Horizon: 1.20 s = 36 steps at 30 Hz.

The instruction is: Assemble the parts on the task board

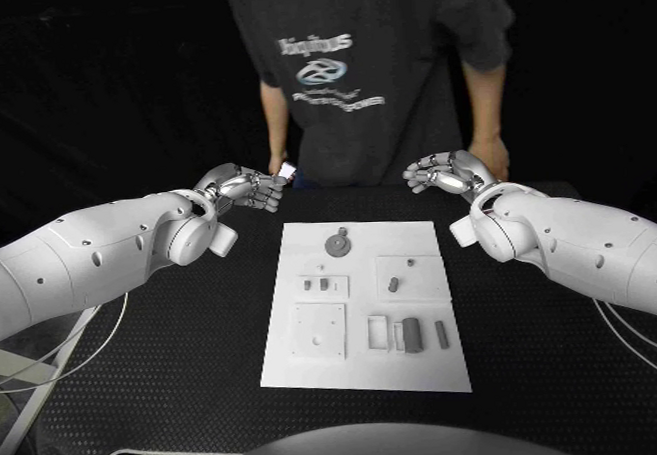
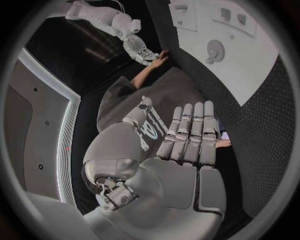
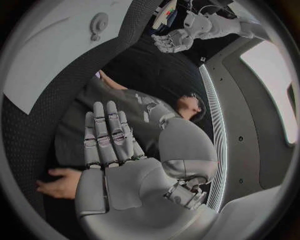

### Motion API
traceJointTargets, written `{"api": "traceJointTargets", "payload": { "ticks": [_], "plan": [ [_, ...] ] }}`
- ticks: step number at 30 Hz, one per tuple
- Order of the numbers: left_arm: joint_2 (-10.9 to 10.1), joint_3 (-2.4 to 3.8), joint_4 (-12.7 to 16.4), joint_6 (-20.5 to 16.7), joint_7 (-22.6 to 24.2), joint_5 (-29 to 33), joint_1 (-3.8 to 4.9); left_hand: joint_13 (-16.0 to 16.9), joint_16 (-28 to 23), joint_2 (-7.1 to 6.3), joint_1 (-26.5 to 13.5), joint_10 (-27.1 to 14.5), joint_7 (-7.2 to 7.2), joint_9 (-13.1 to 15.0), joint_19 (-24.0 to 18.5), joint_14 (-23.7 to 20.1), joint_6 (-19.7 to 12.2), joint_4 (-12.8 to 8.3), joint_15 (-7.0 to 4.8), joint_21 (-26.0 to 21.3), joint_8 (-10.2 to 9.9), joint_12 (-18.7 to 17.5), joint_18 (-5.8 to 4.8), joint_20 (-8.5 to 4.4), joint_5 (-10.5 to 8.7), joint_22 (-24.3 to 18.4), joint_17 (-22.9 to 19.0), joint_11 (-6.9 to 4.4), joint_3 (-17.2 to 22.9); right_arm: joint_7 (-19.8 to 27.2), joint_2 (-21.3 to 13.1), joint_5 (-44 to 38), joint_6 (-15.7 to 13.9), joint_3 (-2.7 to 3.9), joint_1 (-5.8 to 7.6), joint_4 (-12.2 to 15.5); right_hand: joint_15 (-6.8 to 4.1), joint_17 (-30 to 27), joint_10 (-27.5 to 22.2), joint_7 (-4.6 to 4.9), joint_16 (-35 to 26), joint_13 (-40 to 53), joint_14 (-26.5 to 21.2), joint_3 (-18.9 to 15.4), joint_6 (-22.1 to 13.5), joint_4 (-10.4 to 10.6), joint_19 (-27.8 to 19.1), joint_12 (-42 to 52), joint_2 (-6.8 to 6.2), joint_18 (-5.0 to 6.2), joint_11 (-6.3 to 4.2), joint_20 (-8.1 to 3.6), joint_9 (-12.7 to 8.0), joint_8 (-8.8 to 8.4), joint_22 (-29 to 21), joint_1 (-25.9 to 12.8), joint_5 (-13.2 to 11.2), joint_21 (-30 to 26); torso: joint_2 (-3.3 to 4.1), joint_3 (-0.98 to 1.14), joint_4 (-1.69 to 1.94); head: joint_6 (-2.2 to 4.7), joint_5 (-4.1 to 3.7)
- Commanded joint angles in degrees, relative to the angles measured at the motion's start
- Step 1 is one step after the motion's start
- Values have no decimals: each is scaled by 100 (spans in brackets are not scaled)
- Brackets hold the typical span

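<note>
Hovering past the far corners of the flat white task board (image 1: 363, 304) on the dark textured desk (image 1: 542, 340), our left robot hand (image 1: 245, 186) and right robot hand (image 1: 445, 172) hold nothing, fingers straight; small grey parts (image 1: 410, 334) and a toothed disc (image 1: 338, 245) lie on the board.

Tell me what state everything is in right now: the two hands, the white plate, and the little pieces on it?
Left hand: raised beyond the plate's far left corner, fingers straight and together, holding nothing.
Right hand: raised beyond the far right corner, holding nothing.
White plate: flat on the black table, between the arms.
Gear: lying flat near the plate's far edge, untouched.
Small grey pieces: lying apart on the plate, none picked up.
</note>
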Motion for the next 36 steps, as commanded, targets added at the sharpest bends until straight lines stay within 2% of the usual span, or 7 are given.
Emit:
{"api": "traceJointTargets", "payload": {
  "ticks": [1, 12, 19, 26, 36],
  "plan": [
    [6, 4, 11, 73, 89, 40, 7, -3, -27, 57, -16, 59, 4, -8, 55, 39, 34, 16, -3, -22, 21, -23, 101, 2, -3, -6, 7, 1, -23, 72, 7, 14, 73, 2, -1, 0, 5, -6, 42, 243, -28, -5, 41, 5, 52, -24, 39, 15, 29, 57, -8, 1, 2, 21, -7, -47, -9, -35, 1, 2, -2, 1, -6],
    [-9, 4, 19, 64, 85, 41, 7, -3, -30, 57, -19, 62, 3, -10, 57, 41, 36, 14, -4, -23, 21, -28, 100, 0, -3, -10, 8, 1, -23, 73, 6, 16, 64, 2, -1, 3, 5, -7, 43, 243, -32, -7, 44, 6, 52, -27, 43, 13, 29, 59, -8, 2, 1, 21, -9, -49, -9, -41, 1, 5, -1, 4, -13],
    [-8, 4, 24, 69, 86, 41, 7, -4, -32, 57, -20, 64, 3, -11, 59, 42, 37, 13, -4, -24, 22, -31, 99, -1, -3, -12, 9, 0, -23, 73, 5, 16, 65, 2, -1, 2, 4, -8, 44, 243, -34, -7, 45, 6, 52, -29, 46, 12, 29, 60, -8, 3, 1, 21, -11, -50, -10, -45, 1, 0, -3, 5, -17],
    [-6, 4, 22, 67, 87, 41, 7, -4, -35, 56, -19, 67, 2, -13, 60, 43, 37, 11, -5, -25, 22, -34, 99, -2, -3, -15, 11, 0, -23, 72, 9, 16, 76, 2, -1, -7, 4, -8, 45, 243, -37, -8, 47, 6, 53, -32, 48, 11, 29, 61, -8, 3, 0, 22, -12, -50, -9, -49, 0, -1, 0, 33, -59],
    [1, 4, 12, 87, 65, 41, 7, 12, -23, 59, 43, 150, -7, -17, 119, 107, 62, -31, -27, -6, 34, -23, 104, -21, -3, -20, 34, -27, 1, 61, 12, 16, 118, 2, -1, -44, 4, -9, 47, 242, -41, -9, 49, 9, 54, -40, 50, 9, 31, 64, -9, 3, 0, 23, -14, -43, -9, -55, 0, -1, 2, 26, -77]
  ]
}}
